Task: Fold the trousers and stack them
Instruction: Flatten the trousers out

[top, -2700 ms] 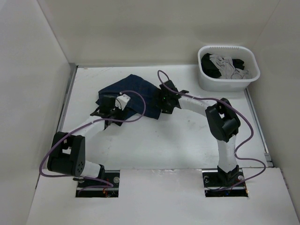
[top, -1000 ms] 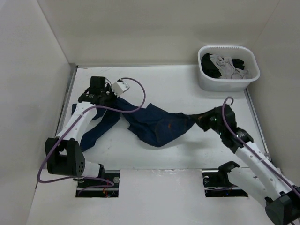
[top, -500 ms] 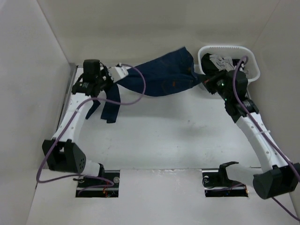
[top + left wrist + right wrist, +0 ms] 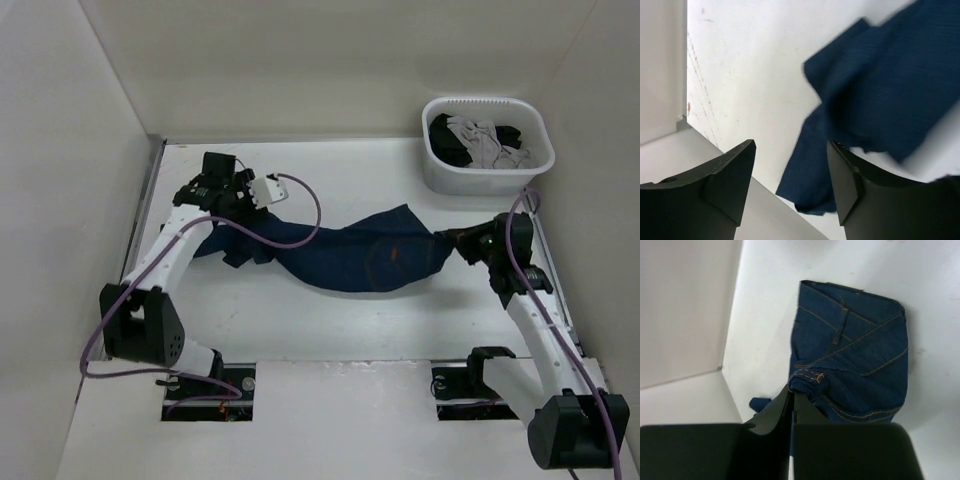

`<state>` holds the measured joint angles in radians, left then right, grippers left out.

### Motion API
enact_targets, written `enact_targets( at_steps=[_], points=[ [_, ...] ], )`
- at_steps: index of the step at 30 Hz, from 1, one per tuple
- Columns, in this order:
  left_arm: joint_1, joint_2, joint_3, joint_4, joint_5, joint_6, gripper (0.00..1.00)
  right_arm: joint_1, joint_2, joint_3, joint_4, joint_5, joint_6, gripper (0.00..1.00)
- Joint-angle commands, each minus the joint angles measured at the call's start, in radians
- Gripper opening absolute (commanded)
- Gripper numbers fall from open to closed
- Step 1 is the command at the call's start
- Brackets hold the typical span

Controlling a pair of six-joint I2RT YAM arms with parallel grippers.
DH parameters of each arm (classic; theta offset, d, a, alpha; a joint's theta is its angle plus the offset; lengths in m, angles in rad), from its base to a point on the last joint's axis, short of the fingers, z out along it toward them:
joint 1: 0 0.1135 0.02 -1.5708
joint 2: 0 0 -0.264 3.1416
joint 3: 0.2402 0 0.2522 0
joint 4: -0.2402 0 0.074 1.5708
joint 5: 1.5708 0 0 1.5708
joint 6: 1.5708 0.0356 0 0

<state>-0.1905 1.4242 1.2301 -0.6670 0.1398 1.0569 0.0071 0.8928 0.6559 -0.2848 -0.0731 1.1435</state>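
The trousers [image 4: 360,255] are dark navy denim with orange stitching and are stretched in a long band across the table from left to right. My left gripper [image 4: 238,203] hovers at their left end. In the left wrist view it [image 4: 790,185] stands open, and the blue cloth [image 4: 880,90] lies loose beyond the fingers with nothing pinched. My right gripper [image 4: 463,243] is at the right end. In the right wrist view it [image 4: 792,395] is shut on a stitched waistband fold of the trousers [image 4: 855,350].
A white basket [image 4: 530,175] holding grey and black garments stands at the back right corner. White walls close the table [image 4: 330,320] on the left, back and right. The left wall's foot [image 4: 670,75] is close to my left gripper.
Both arms came down from the raised stretch at the back. The trousers now stretch over the table, their right end held up. My left gripper has opened and let go of its end.
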Motion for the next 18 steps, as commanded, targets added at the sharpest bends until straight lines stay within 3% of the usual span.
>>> enact_targets(
  at_steps=[1,5,8,10,11,15,18],
  points=[
    [0.039,0.122,0.017,0.204,-0.127,-0.066,0.6,-0.022,-0.04,-0.047,0.004,0.016,0.01,0.0],
    [0.154,0.142,0.046,0.028,-0.034,-0.049,0.67,-0.017,-0.127,-0.101,-0.074,0.047,0.033,0.02],
    [0.211,0.14,0.0,-0.084,-0.006,-0.034,0.68,-0.016,-0.218,-0.127,-0.178,0.105,0.058,0.19],
    [0.227,0.148,-0.07,-0.076,-0.006,-0.043,0.67,-0.017,-0.287,-0.128,-0.281,0.153,0.062,0.2],
    [0.231,0.154,-0.107,-0.051,-0.009,-0.043,0.67,-0.022,-0.323,-0.124,-0.342,0.182,0.064,0.25],
    [0.228,0.208,-0.175,0.151,-0.071,-0.11,0.64,-0.012,-0.425,-0.143,-0.487,0.245,0.094,0.61],
    [0.224,0.283,-0.132,0.207,-0.08,-0.161,0.43,-0.014,-0.41,-0.176,-0.456,0.213,0.116,0.75]
  ],
)
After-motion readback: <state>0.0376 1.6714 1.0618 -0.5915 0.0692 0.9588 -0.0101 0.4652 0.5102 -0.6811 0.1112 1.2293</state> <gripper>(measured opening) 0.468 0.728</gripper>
